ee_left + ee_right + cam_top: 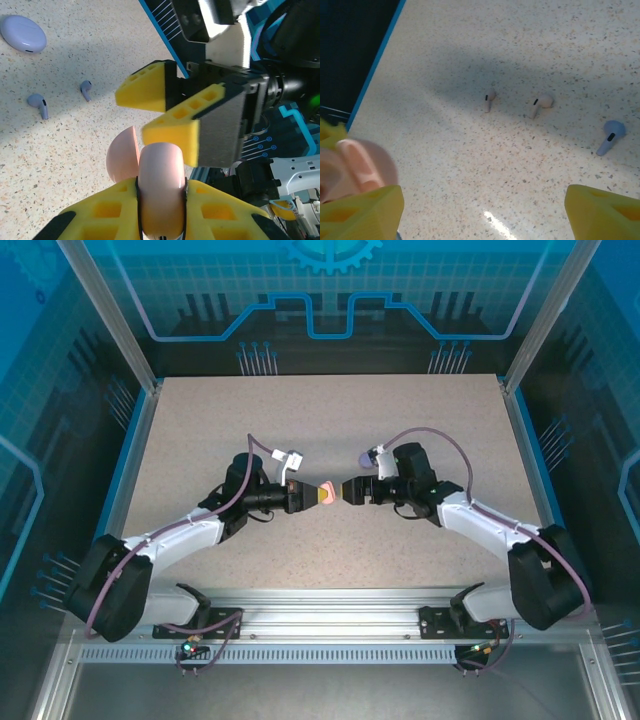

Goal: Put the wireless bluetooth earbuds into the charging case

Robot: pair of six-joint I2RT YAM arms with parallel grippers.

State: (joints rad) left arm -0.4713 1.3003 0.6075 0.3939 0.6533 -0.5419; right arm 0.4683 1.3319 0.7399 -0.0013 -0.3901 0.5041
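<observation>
The left end effector point(160, 210) is clamped tight on the pink charging case point(160, 182), holding it up off the surface point(470, 160) between the two arms. Its lid looks swung open to one side, and the sockets themselves are visible. The right end effector point(482, 200) faces it at close range with its yellow fingers point(145, 90) spread wide and nothing between them. All four earbuds are loose on the surface. The two pinkish earbuds point(490, 98) lie near each other below the right wrist, and a purplish-grey earbud point(611, 134) lies farther to one side. The left wrist view shows both purplish ones close to the closed purple case point(22, 32). The step in hand is probably the first pickup for the pink case. To do it well, the right arm should drop onto one pinkish earbud with its fingers either side of the bulb, not the thin stem, and close gently so the piece does not skid on the speckled top. The left arm should turn the case's open mouth toward the approach and hold it steady. The earbud should go in stem first and in line with its socket, and be let go only once seated.
</observation>
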